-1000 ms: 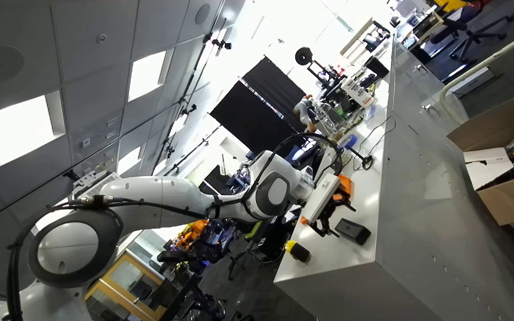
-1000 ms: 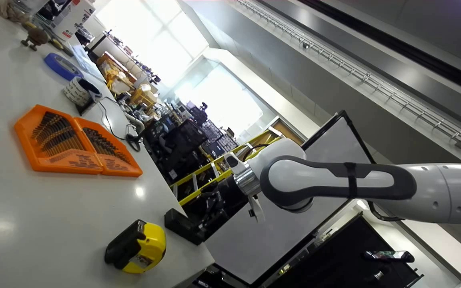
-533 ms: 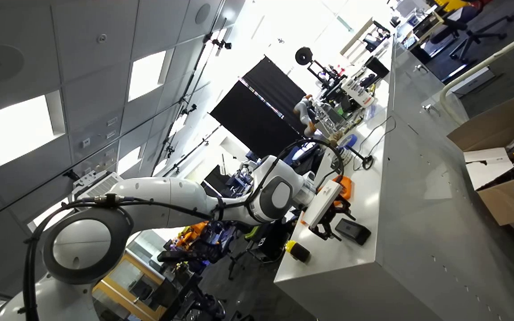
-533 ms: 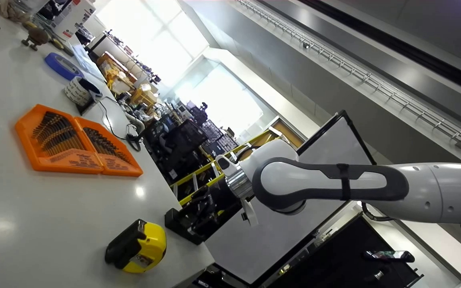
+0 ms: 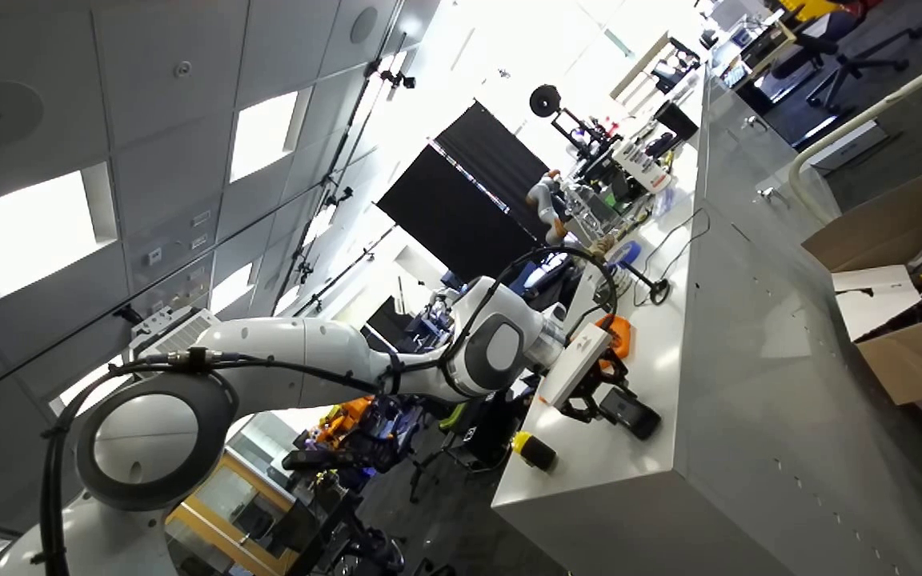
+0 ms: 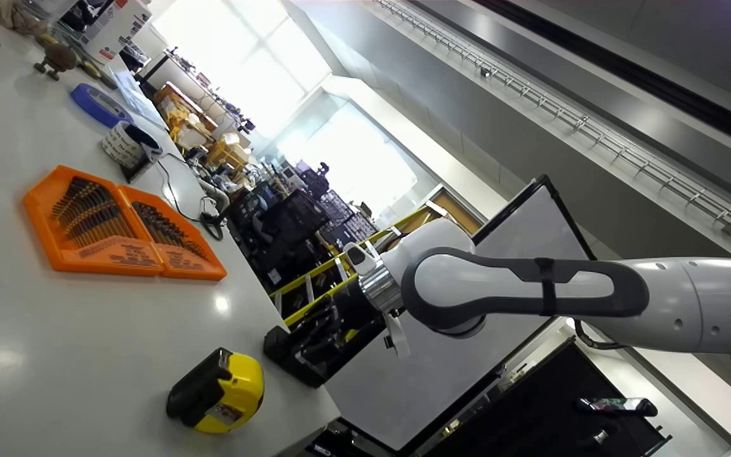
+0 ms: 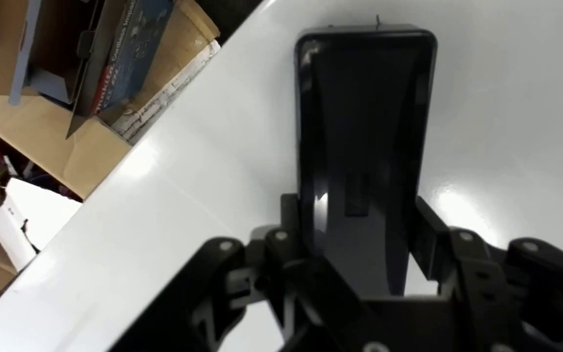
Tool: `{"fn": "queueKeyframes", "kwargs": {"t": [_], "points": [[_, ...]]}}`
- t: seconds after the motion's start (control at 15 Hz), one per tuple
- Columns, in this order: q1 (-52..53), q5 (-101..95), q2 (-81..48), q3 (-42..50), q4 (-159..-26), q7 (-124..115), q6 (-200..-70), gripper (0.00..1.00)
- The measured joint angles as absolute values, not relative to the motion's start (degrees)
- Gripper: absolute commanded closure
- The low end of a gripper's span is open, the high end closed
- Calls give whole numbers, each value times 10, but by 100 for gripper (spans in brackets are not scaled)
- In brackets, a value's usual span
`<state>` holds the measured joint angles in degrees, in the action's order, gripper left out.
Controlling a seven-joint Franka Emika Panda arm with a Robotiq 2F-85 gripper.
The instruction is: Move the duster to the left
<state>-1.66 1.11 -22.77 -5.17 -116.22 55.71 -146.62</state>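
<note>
Gripper (image 7: 357, 215): the duster (image 7: 364, 117) is pinched on 2 sides.
Duster: near the right edge of the table (image 6: 118, 336) in both exterior views; lift cannot be told.
Grasp: judged made; a carry left is called for next.
Table: glossy; in an exterior view, tape measure (image 6: 219, 392) near, case (image 6: 115, 255) far left.
Beyond: ladder (image 6: 309, 287) and whiteboard (image 6: 438, 368) are seen.

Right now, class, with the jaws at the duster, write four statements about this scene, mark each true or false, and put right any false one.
1. The yellow and black tape measure sits on the table. True.
2. The jaws hold the tape measure. False: they stand against both sides of the duster.
3. The orange case lies open, with drill bits in it. True.
4. The tape measure rests in the orange case. False: they lie apart.
</note>
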Motion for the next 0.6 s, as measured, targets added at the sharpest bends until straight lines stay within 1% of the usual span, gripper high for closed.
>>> {"fn": "queueKeyframes", "kwargs": {"t": [0.6], "points": [[-16,20,-140,-64,-1165,253,-1416,69]]}}
